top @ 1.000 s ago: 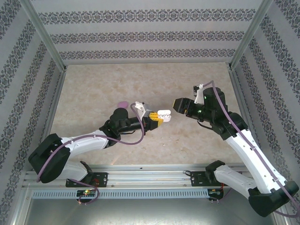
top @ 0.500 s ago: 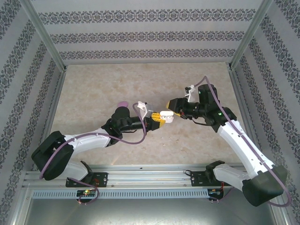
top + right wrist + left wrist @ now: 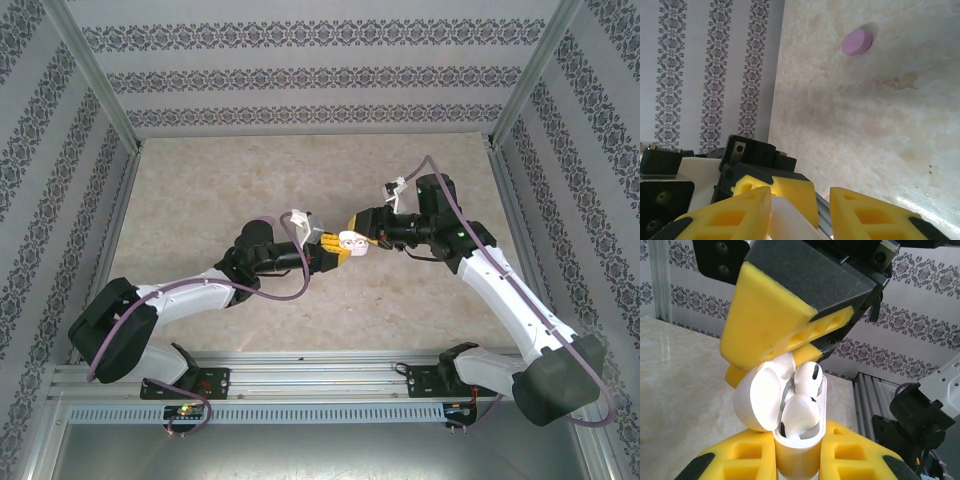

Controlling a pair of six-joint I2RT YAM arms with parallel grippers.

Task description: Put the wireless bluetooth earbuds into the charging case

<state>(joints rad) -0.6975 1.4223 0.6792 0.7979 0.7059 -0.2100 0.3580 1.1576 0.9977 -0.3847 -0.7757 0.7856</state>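
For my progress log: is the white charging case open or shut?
Open: the small white rounded plastic charging case has its lid swung aside, with two white earbuds showing inside.

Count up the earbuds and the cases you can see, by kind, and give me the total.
Earbuds: 2, the upper earbud and the lower earbud, both sitting in the white case
Cases: 1, the white case with its lid open
Total: 3
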